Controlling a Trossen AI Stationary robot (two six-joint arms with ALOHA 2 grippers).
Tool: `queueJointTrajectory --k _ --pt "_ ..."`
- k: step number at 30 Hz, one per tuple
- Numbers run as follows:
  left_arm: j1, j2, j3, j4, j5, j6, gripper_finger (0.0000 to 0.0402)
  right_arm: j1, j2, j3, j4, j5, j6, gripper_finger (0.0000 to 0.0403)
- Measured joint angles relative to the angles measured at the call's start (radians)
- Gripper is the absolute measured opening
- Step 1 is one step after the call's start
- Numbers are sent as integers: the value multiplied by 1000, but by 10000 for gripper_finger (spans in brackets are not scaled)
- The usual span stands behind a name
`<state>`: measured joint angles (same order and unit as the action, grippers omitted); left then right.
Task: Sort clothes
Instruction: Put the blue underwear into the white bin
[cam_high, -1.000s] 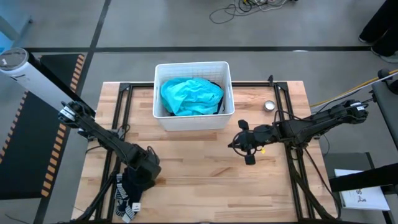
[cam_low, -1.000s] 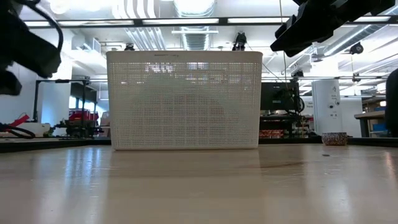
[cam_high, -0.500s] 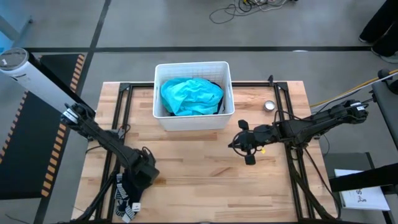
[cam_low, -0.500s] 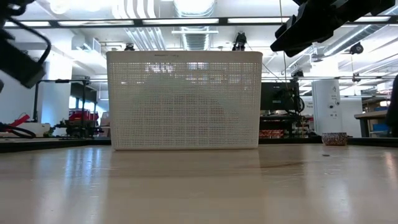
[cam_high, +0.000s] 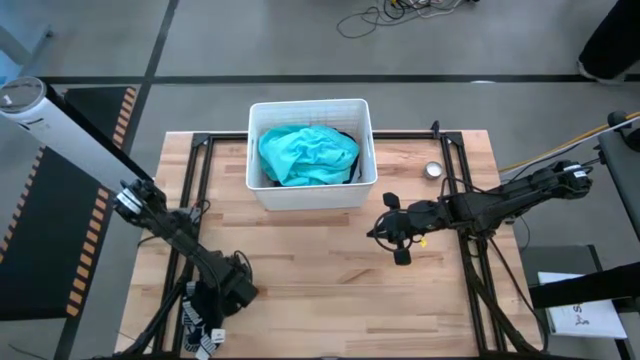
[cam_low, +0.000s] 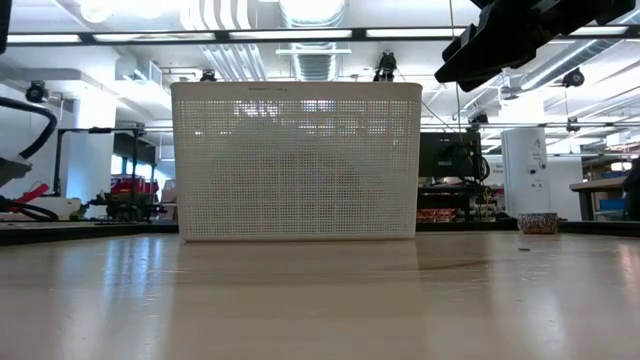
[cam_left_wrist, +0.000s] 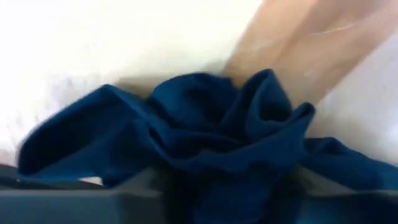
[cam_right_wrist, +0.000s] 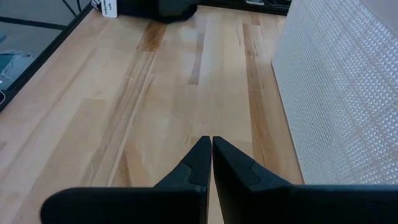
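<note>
A dark blue garment (cam_high: 205, 318) with white marks at its near end lies bunched at the table's near left corner, partly over the edge. My left gripper (cam_high: 230, 292) is right over its far end, and the left wrist view shows gathered blue folds (cam_left_wrist: 217, 137) between my fingers. A turquoise garment (cam_high: 306, 152) fills the white bin (cam_high: 364, 190) at the table's far middle. My right gripper (cam_right_wrist: 211, 149) is shut and empty, above bare wood to the right of the bin (cam_high: 388, 232). The grey garment is not in view. My left gripper is closing on a bunched fold of the dark blue garment (cam_left_wrist: 224, 186), several layers gathered between the two fingers. It comes from above, slanting toward the near left corner. The garment's near end (cam_high: 203, 338) lies on the table's corner, and the cloth is slack.
A small round tin (cam_high: 433, 170) stands at the far right of the table. Black frame rails (cam_high: 190, 215) run along both sides. Open wood (cam_high: 320, 270) lies between the two arms. The bin (cam_low: 296, 160) fills the middle of the low view.
My left gripper has moved toward the table's near edge and lower, onto the near left corner, and has left the low view. The dark blue garment has shifted a little toward the near edge with it.
</note>
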<state>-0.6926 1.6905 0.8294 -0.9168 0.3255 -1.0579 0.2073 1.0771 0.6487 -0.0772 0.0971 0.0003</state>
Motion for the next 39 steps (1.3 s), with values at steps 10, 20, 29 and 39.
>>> queueJointTrajectory --k 10,20,29,39 --pt "4 -62 197 -5 -323 173 22 0 0 0 0 0 0 0" --pt "111 -73 513 -237 -670 382 7 0 0 0 0 0 0 0" --pt "280 -100 731 -251 -953 695 6 0 0 0 0 0 2 0" --pt "484 -110 1055 -135 -983 1106 6 0 0 0 0 0 0 0"
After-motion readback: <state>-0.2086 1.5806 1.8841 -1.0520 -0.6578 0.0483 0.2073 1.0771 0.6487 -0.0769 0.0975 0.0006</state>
